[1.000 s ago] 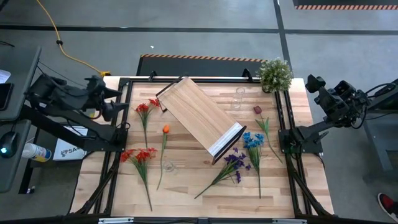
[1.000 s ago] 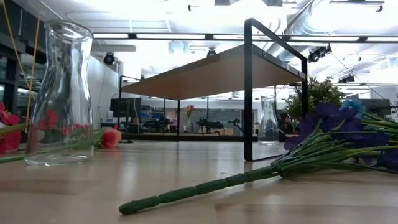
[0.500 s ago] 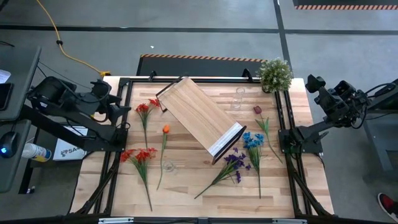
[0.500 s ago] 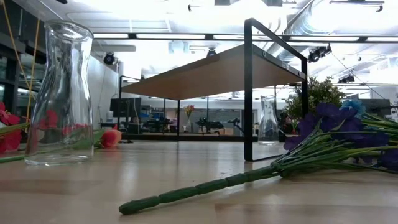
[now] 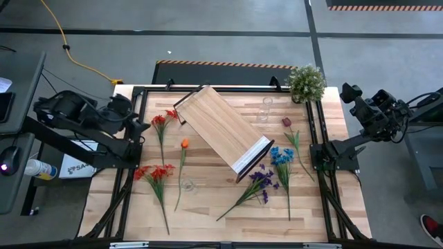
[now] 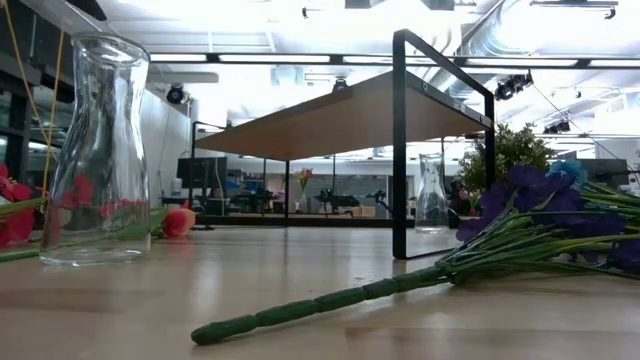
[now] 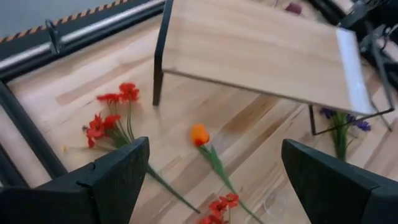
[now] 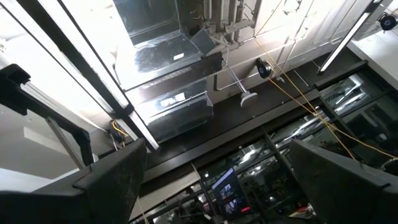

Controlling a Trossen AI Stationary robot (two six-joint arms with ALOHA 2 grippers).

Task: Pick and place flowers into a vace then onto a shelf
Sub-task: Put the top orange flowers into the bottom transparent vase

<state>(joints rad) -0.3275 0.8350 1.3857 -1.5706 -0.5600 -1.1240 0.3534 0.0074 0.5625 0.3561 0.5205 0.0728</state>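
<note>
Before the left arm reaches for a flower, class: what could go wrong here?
1. The clear vase stands close between the orange flower stem and the red flowers; a reach there might tip it.
2. The shelf stands tilted across the table, so an arm could clip its frame.
3. Thin stems lying flat may slip from open fingers.

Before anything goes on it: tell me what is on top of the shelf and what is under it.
The shelf carries nothing on its top board. Under it, the low view shows bare tabletop and a glass vase beyond it. From above, the board covers whatever lies beneath.
</note>
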